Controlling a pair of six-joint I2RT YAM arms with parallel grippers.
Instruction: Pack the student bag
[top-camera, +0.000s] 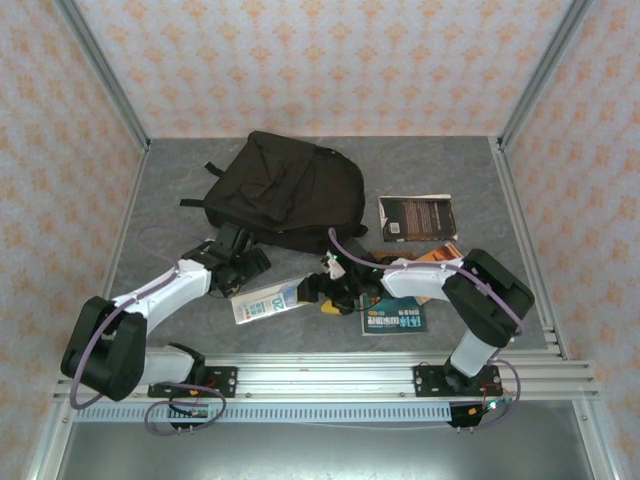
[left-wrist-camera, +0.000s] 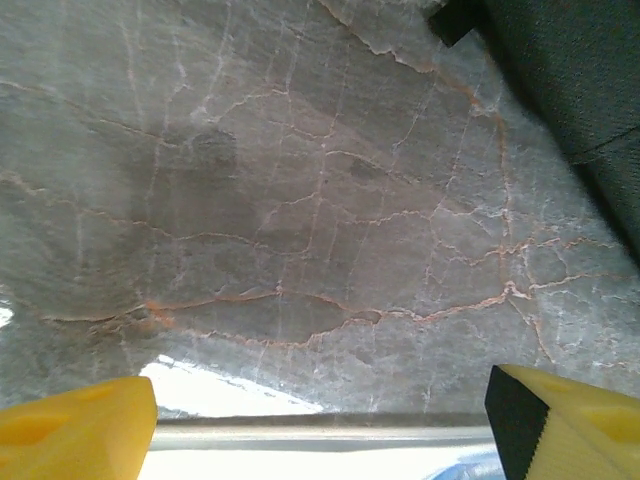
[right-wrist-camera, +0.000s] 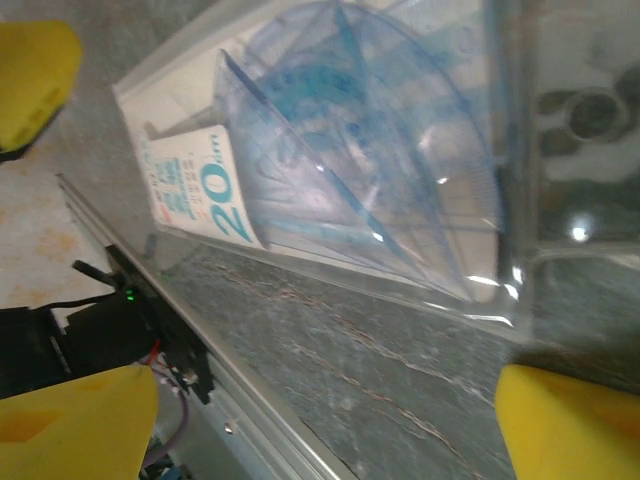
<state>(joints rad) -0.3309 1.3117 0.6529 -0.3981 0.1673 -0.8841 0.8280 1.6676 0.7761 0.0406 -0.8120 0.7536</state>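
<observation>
A large black soft fabric backpack (top-camera: 285, 190) lies flat at the far middle of the grey table (top-camera: 455, 165), just beyond the left gripper (top-camera: 241, 264), whose jaws gape wide and empty; the right gripper (top-camera: 318, 290), equally wide, sits nearer the front.

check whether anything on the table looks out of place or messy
Nothing looks spilled or broken. The backpack lies flat at the back, and loose things lie at odd angles around it: a dark book to its right, a teal book at the front, and a clear pack of blue rulers slanted in front of it.
</observation>
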